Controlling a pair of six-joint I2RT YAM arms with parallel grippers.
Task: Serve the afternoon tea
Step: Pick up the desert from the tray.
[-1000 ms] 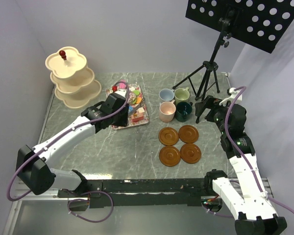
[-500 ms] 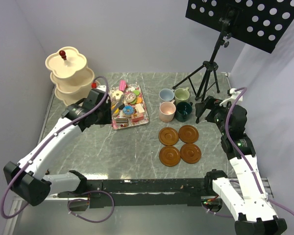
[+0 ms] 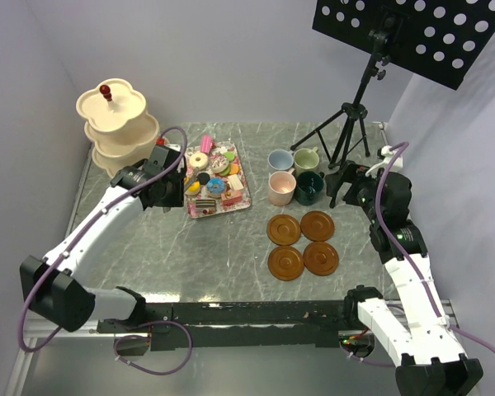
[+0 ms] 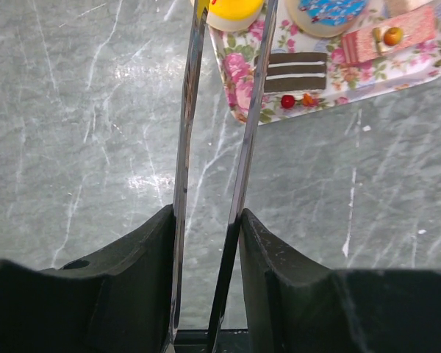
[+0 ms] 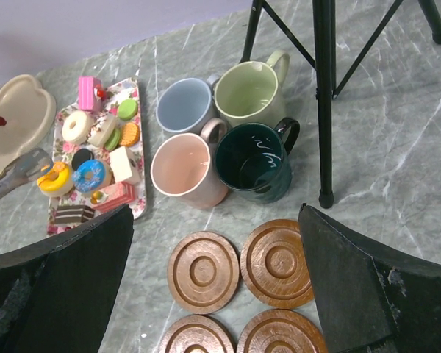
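My left gripper [image 3: 162,180] [image 4: 206,215] is shut on the metal tongs [image 4: 185,110], just left of the floral tray [image 3: 200,213]. The tongs' arms reach to either side of a yellow cake [image 4: 235,7] [image 5: 54,179]; their tips are cut off by the frame's top edge. Other toy cakes fill the tray, among them a chocolate slice [image 4: 298,71]. Light blue [image 5: 184,105], light green [image 5: 250,92], pink [image 5: 182,167] and dark green [image 5: 253,163] mugs stand clustered. My right gripper [image 3: 340,183] [image 5: 215,209] hangs open beside the mugs, behind the brown saucers [image 5: 203,271]. The cream stand [image 3: 120,132] is at the back left.
A black tripod [image 3: 346,132] [image 5: 323,95] carrying a perforated board stands at the back right, one foot close to the dark green mug. Walls close in the table on the left, back and right. Bare marble [image 3: 173,247] lies in front of the tray.
My left gripper drew back leftward from above the tray to its left edge, carrying the tongs, and its jaws narrowed a little. The right arm barely moved.
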